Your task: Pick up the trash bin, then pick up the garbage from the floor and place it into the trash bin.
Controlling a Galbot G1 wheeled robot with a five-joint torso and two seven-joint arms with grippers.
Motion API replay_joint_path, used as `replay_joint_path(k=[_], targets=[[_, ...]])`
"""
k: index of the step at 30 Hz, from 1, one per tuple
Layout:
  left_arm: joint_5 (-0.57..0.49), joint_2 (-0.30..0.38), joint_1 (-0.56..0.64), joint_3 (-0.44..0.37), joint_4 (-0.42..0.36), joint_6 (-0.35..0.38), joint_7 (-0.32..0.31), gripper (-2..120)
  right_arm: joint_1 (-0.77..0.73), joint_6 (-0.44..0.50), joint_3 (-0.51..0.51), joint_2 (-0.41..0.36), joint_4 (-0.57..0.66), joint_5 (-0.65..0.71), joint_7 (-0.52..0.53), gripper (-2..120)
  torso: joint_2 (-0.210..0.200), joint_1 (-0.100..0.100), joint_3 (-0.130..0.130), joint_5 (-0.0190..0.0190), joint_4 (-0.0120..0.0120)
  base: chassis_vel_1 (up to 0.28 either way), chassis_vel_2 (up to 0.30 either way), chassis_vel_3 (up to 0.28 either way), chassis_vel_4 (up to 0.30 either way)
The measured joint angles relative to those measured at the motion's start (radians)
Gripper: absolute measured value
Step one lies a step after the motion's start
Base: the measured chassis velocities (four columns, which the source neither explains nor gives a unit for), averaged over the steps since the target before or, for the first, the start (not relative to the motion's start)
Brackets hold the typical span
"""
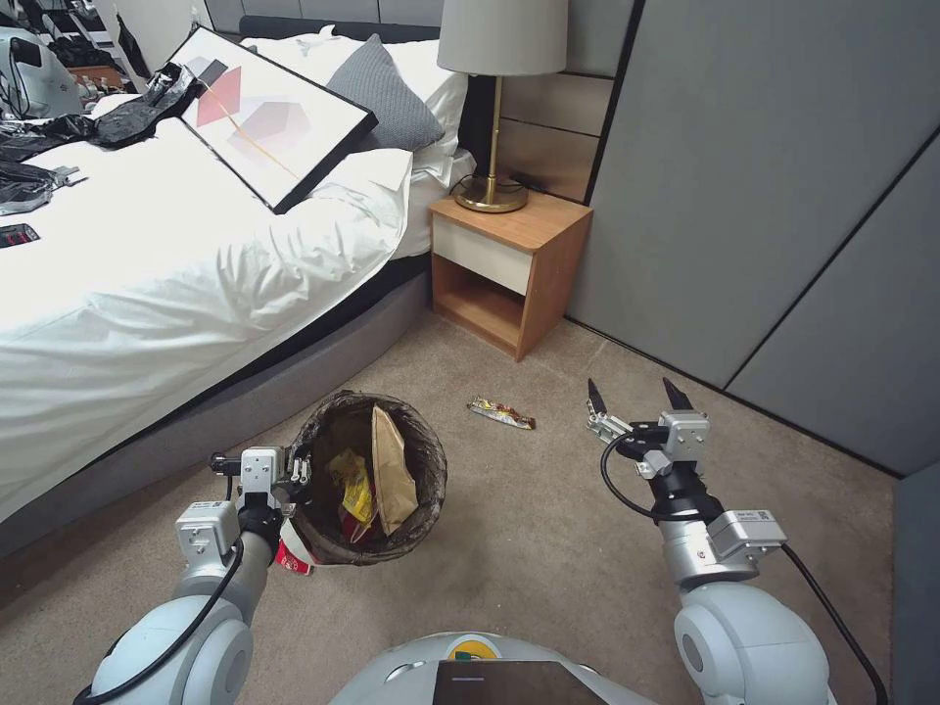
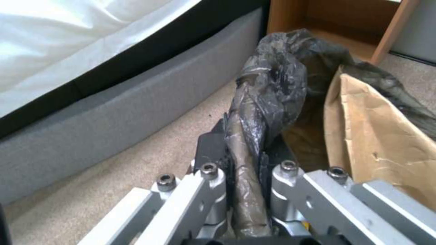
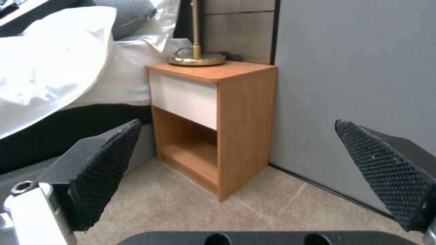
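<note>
With the bin (image 1: pixel 367 480) held by its rim in the clamped left pincer (image 1: pixel 297 473), the wrapper (image 1: pixel 500 412), just left of the wide-open right pincer (image 1: pixel 636 397), is best approached from above.

We find no text, number or brand that we can read; the small label on the right arm (image 1: pixel 741 535) carries print too tiny to make out.

Bare carpet (image 1: pixel 548 529) rings wrapper (image 1: pixel 500 412) (nightstand (image 1: pixel 509 269) probably clear).
</note>
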Motion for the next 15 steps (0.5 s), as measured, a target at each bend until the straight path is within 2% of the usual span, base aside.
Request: replay_joint_path(k=[15], targets=[[0.002, -0.002, 0.001, -0.002, 0.000, 0.000, -0.002, 7, 0.004, 0.000, 0.003, 0.002, -0.008, 0.014, 0.037, 100, 0.000, 0.000, 0.000, 0.0000, 0.0002, -0.002, 0.005, 0.004, -0.002]])
